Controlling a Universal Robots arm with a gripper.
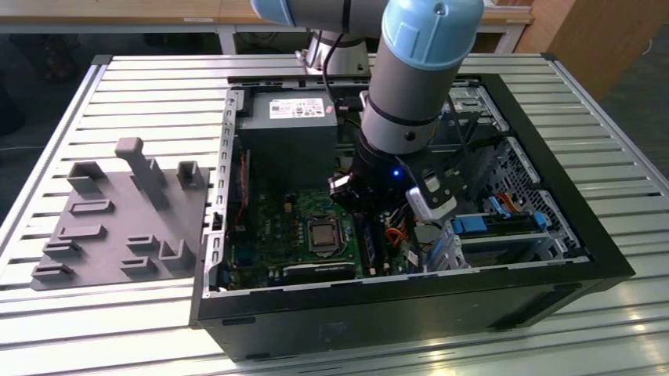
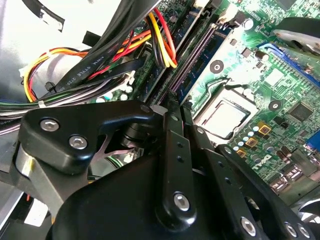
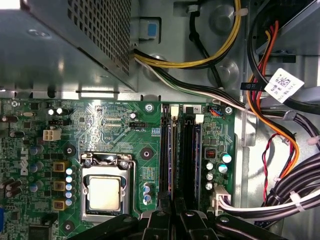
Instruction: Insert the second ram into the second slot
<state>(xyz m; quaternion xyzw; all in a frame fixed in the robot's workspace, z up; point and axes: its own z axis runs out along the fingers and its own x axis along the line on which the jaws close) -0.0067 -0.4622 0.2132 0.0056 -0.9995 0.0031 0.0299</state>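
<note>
**Clerk:** Where the arm (image 1: 418, 78) reaches into the case (image 1: 585, 258), what is entered first?

**Keeper:** Item one: claw (image 3: 173, 206). Black metal linkage with silver screw heads, set low over the near end of the memory slots (image 3: 190, 150). Apart or together: together.

**Clerk:** And the second ram (image 3: 168, 150)?

**Keeper:** Entered with reserve. A thin blue-green edge lies along the slot row just beside the processor socket (image 3: 104, 192) and runs in under the claw. Seated or gripped: cannot tell.

**Clerk:** Fittings around it?

**Keeper:** Motherboard (image 3: 100, 120): green and glossy, studded with round capacitors. The socket is a square silver plate in a steel frame. Power supply (image 3: 65, 45): grey sheet metal punched in a fine grid. Cables (image 2: 125, 45): yellow, red and orange leads beside thick black sheathed ones, which the second wrist view shows lying close over the slots. The first wrist view adds a white tag (image 3: 282, 84) on the bundle.

**Clerk:** What does the exterior view add?

**Keeper:** Tabletop (image 1: 105, 94): ribbed aluminium slats. The case is a black rectangular shell lying open side up, toward the tabletop's edge on the exterior view's right. Fixture plate (image 1: 115, 219): matte grey with upright pegs and blocks, by the edge on the exterior view's left, well apart from the claw.
</note>
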